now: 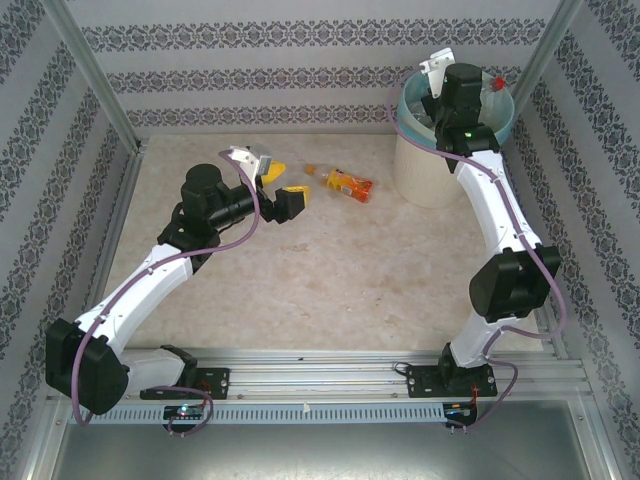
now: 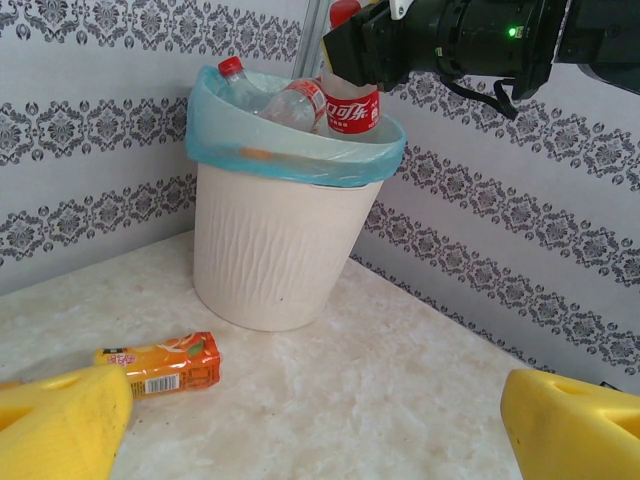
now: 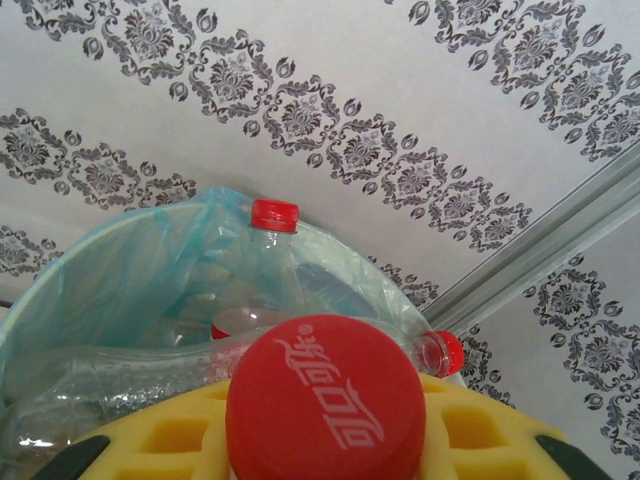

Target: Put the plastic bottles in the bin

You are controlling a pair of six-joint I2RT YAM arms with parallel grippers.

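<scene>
My right pincer (image 3: 325, 450) clamps red-capped cola bottle (image 2: 350, 108) above bin (image 2: 270, 250), far right corner, other bottles (image 2: 290, 100) inside. My left pincer (image 2: 310, 420) spread wide, near orange-label bottle (image 2: 165, 362) lying on counter (image 1: 330, 280), left of bin.

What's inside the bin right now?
Clear plastic bottles with red caps, piled against the blue-green bag. The bin wall hides whatever lies lower down.
</scene>
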